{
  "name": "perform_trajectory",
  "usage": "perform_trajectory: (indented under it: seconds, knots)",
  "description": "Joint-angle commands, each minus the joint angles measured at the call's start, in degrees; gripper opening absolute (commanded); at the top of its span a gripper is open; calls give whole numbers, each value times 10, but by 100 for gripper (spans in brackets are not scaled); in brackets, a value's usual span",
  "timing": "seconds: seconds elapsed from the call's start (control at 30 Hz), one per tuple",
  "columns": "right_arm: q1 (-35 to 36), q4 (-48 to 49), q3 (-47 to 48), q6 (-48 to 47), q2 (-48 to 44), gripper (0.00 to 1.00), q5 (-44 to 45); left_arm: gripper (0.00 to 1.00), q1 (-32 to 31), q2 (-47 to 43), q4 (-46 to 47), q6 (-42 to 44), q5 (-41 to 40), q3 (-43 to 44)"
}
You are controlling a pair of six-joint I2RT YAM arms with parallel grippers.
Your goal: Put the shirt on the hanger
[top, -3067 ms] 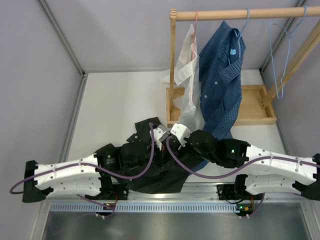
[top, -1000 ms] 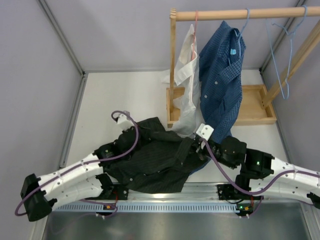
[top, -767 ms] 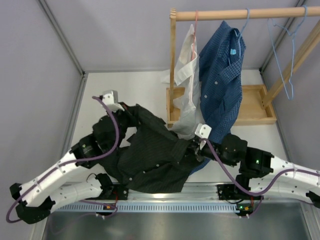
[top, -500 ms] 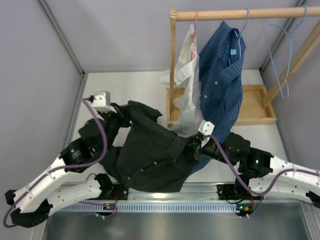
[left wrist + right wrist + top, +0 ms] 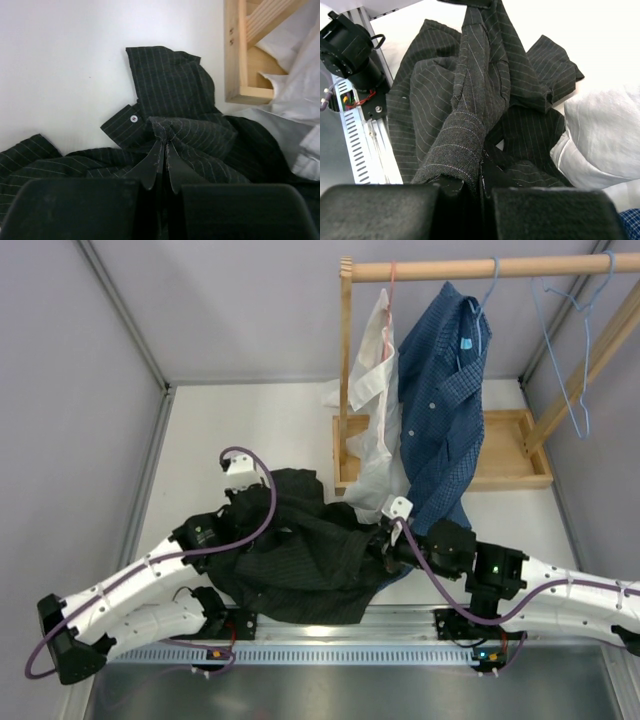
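A black fine-striped long-sleeved button-up shirt is lying crumpled on the white table, close to the near edge and between the two arms, with both of them gripping it. The left gripper is reaching in at the shirt's far left side. In the left wrist view, the left gripper is pinching a raised fold of the striped cloth, its jaws pressed together on the fabric, beside a cuff with one white button. The right gripper is working at the shirt's right edge. In the right wrist view, its jaws are clamping a bunched ridge of the same cloth that is running away from the right gripper across the table.

The thin light-blue wire clothes hanger is hanging bare from the far right end of the round wooden rail, well apart from the shirt. On the same rail, a white shirt is hanging from a pink hanger, and a blue checked shirt is hanging just beside it. Their hems are reaching down to the shallow wooden tray at the foot of the rack. The white shirt's lower edge is touching the black cloth near the right gripper.
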Motion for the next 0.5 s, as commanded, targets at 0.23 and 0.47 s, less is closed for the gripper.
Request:
perform_trajectory:
  seconds: [0.23, 0.47]
  knots:
    - [-3, 29, -18, 14, -47, 0, -39, 67, 4, -84, -140, -6, 20, 119]
    - [-4, -2, -14, -13, -93, 0, -80, 86, 5, -59, -157, -84, -15, 143]
